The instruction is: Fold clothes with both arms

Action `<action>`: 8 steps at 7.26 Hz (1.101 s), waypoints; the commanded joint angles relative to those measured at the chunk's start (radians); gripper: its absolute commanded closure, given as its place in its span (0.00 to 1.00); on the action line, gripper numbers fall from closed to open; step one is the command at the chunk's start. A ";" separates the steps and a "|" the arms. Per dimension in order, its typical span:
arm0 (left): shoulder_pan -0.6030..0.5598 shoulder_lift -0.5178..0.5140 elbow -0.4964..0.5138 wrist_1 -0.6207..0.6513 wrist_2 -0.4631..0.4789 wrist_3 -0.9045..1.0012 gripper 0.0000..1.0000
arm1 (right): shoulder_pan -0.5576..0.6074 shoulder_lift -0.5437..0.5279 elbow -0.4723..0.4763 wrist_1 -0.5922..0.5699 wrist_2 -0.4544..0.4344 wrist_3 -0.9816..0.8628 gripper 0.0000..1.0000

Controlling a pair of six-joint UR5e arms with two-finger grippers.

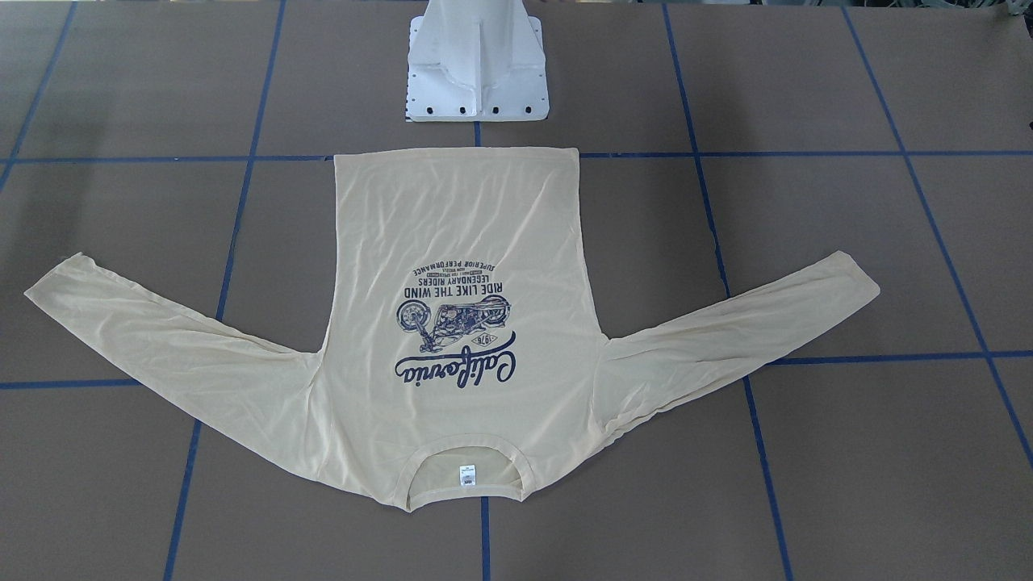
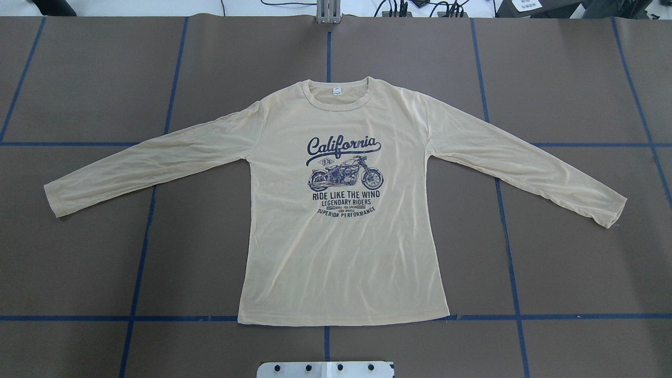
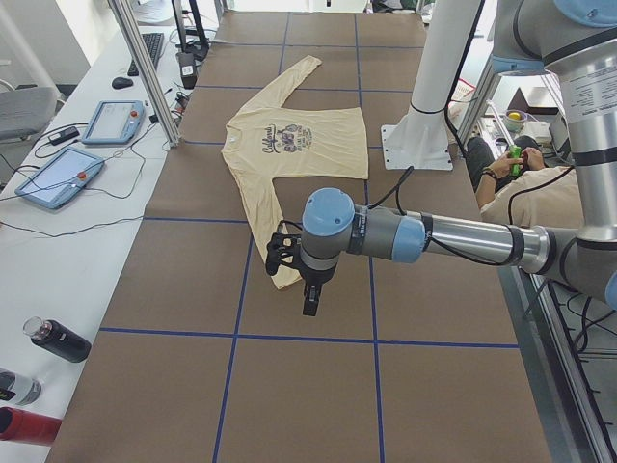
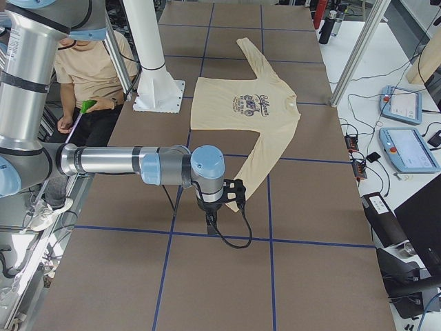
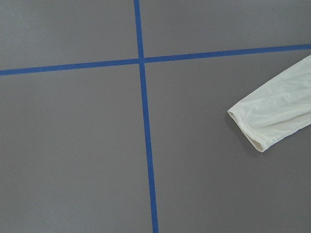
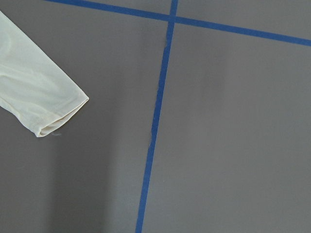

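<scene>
Left gripper (image 3: 282,258) | near shirt (image 2: 341,247) cuff | opening cannot be told | right gripper (image 4: 237,193) | same

I'm getting bright, even, diffuse light across the surface (image 2: 577,79); the shirt (image 2: 341,252) throws only a thin, soft shadow at its edges. The overhead view blows out white at 12 o'clock, and the right wrist view darkens faintly toward 7 o'clock.
</scene>
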 commanded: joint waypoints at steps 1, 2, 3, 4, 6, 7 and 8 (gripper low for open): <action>0.002 -0.001 0.001 -0.001 0.004 0.000 0.00 | 0.000 0.000 0.000 0.000 -0.001 0.000 0.00; 0.002 -0.002 -0.001 -0.002 0.003 0.000 0.00 | 0.000 0.000 -0.002 0.000 -0.002 0.000 0.00; 0.002 -0.004 -0.006 -0.002 0.009 0.002 0.00 | 0.000 0.000 0.000 0.000 0.000 0.000 0.00; 0.002 -0.010 -0.009 -0.004 0.010 0.006 0.00 | 0.000 0.000 0.008 0.002 0.005 0.000 0.00; 0.002 -0.024 -0.022 -0.078 0.009 0.000 0.00 | 0.000 0.032 0.015 0.017 0.008 0.003 0.00; 0.002 -0.032 -0.015 -0.163 0.012 0.003 0.00 | 0.000 0.064 0.021 0.106 0.008 0.014 0.00; 0.002 -0.045 -0.012 -0.210 0.021 0.003 0.00 | 0.000 0.067 0.017 0.195 0.008 0.017 0.00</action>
